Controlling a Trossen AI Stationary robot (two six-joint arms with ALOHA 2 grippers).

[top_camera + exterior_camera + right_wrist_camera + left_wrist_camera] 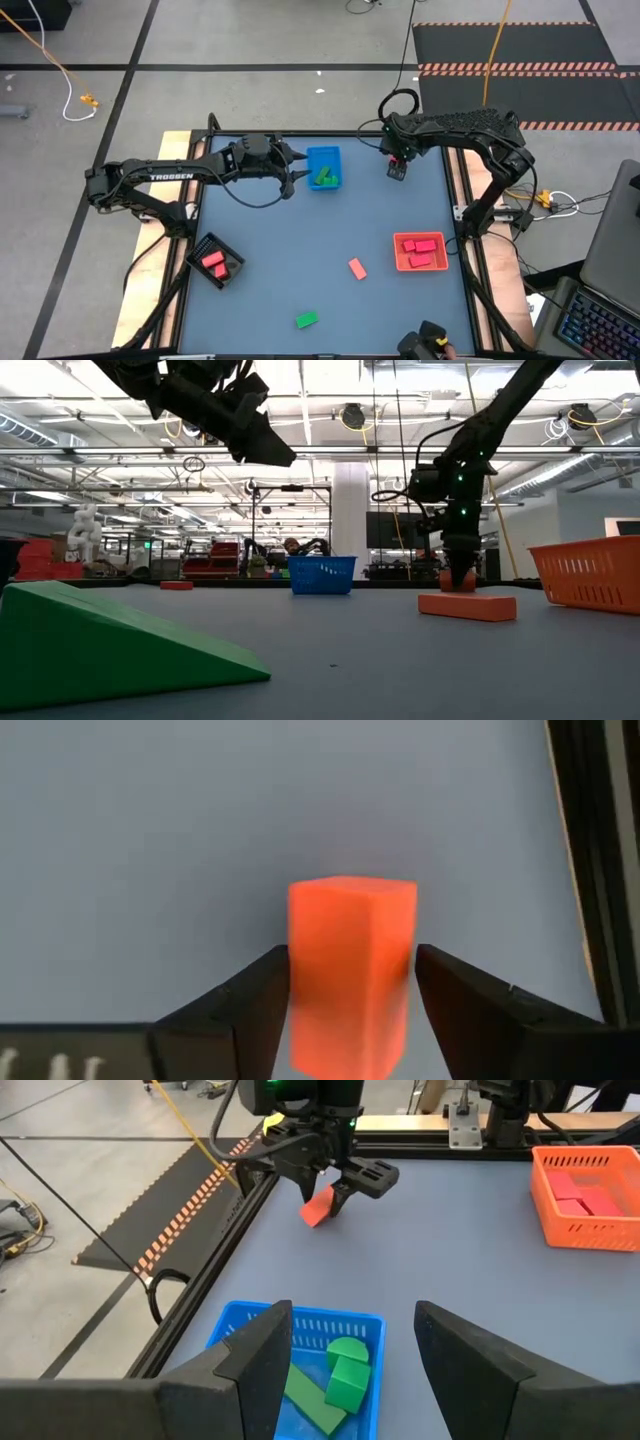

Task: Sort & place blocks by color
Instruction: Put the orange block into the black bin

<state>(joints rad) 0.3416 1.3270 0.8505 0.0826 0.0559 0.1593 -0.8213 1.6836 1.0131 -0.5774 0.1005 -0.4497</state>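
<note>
A salmon-red block [352,970] is between the fingers of the right gripper [396,168]. The left gripper [297,170] is spread wide, with the blue tray [324,157] of green blocks [333,1380] just ahead of it.

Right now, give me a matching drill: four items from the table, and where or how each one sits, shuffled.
Items:
1. right gripper
2. left gripper
3. blue tray
4. green wedge block

States:
A. holds green blocks
B. loose on the table near the front edge
C. closing on a salmon-red block
D. open, beside the blue tray

Pairs: 1-C, 2-D, 3-A, 4-B
</note>
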